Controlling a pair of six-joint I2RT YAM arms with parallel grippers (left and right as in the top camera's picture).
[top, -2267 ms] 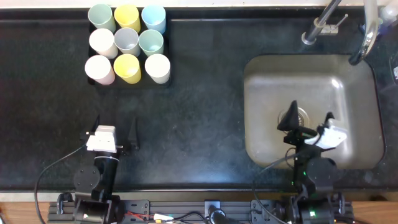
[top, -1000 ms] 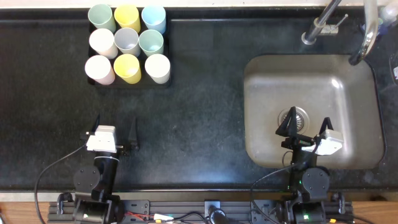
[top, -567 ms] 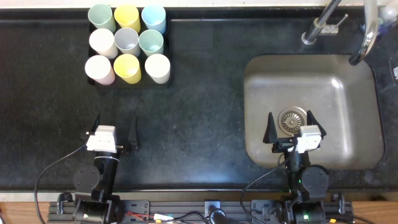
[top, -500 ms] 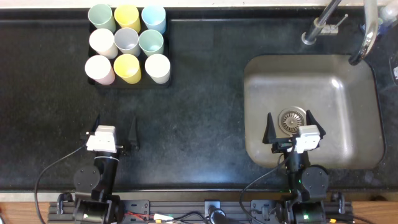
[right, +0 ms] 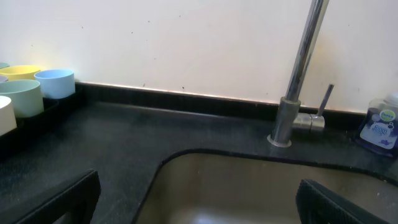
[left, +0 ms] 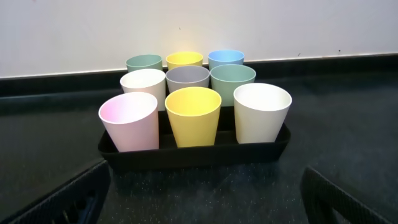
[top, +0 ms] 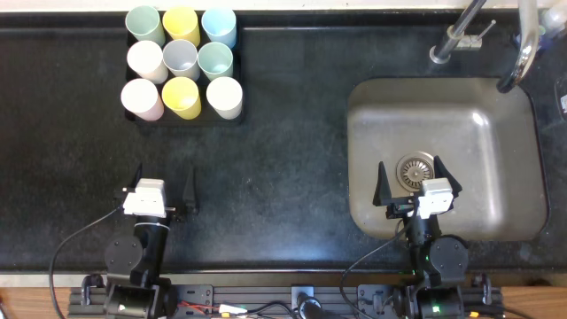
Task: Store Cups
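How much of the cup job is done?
It looks finished. Nine cups stand in the black tray. Nothing is in hand: the left gripper and right gripper are open and empty. Nothing looks left to do; the sink holds no cups.

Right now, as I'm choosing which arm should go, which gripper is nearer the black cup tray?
Left. The left gripper hangs straight in front of the cup tray, facing it; the right gripper is at the sink, well off to the tray's right side.

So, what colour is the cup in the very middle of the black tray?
Grey. The middle cup shows best in the left wrist view.
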